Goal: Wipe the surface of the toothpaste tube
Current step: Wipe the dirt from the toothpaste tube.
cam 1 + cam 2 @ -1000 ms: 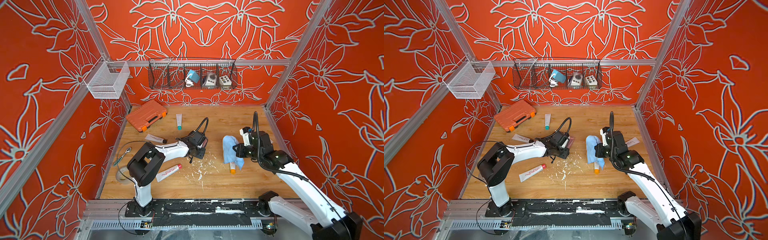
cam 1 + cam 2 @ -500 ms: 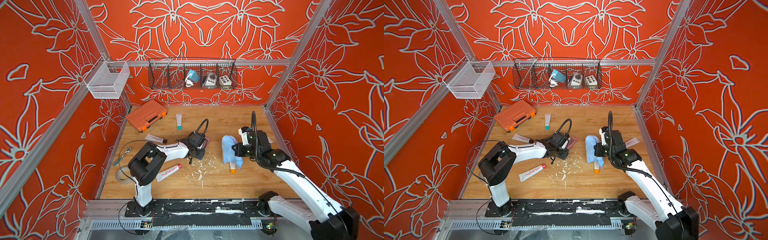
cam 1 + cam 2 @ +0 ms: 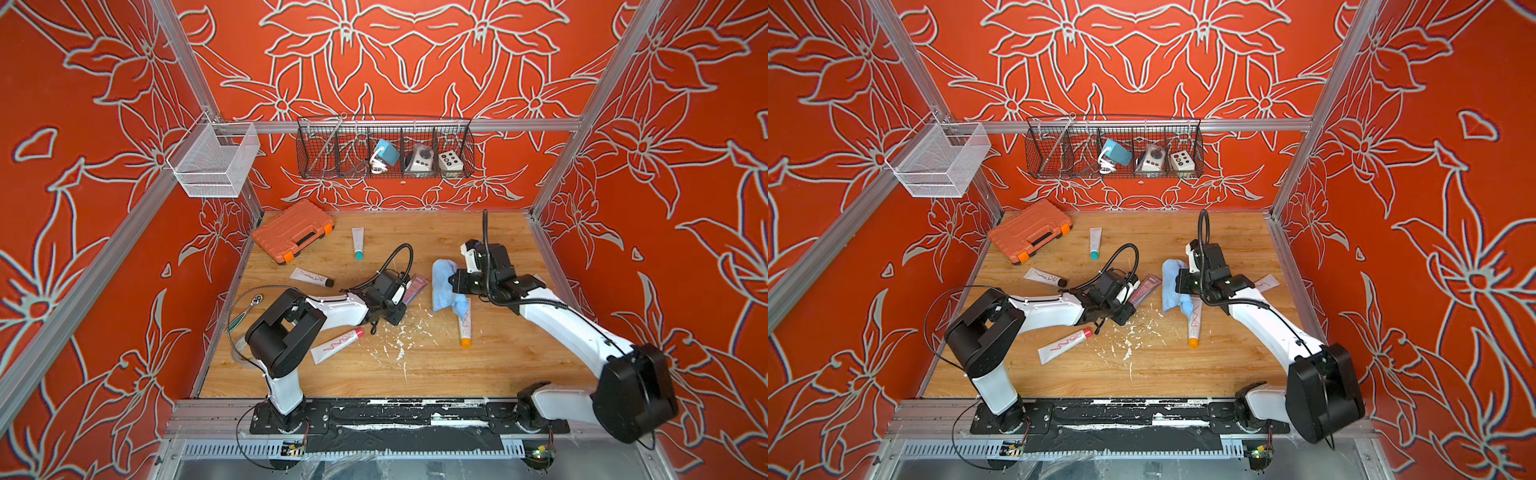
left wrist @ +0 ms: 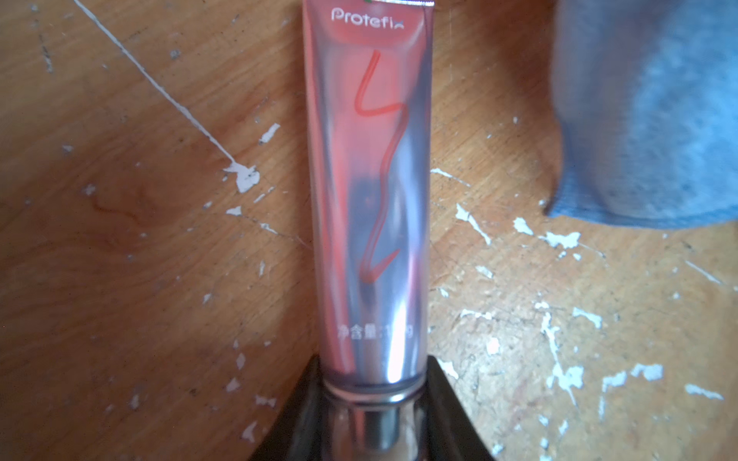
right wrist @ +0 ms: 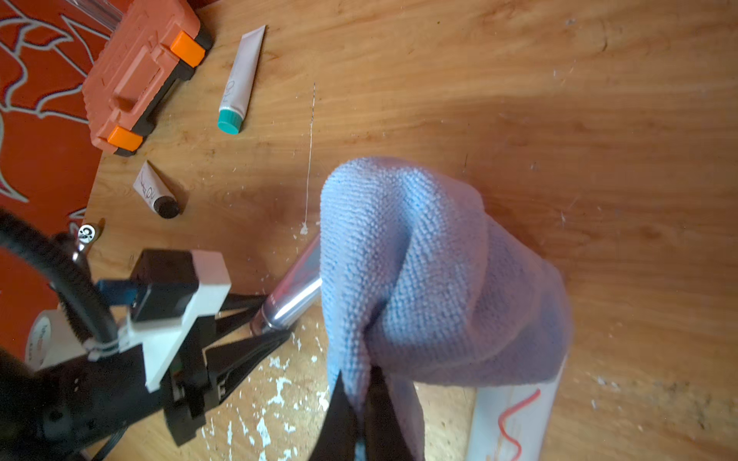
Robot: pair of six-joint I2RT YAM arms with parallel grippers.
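Nearly closed left pincer point(image 4: 373, 403) gripping silver cap end of pink translucent toothpaste tube point(image 4: 371, 199), tube low at middle of wooden bench point(image 3: 436, 370) between both arms, right pincer point(image 5: 361, 399) shut tight on bunched blue cloth point(image 5: 419, 259), cloth hanging just beside tube, white flecks point(image 3: 399, 345) scattered nearby.

Wooden tabletop point(image 3: 498, 374): toothpaste tubes point(image 3: 336, 345), orange case point(image 3: 293, 230).

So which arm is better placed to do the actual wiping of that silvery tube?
The right arm. The right claw pinches the blue cloth, which hangs beside the silvery tube. The left claw grips the tube's cap end, so it is busy holding.
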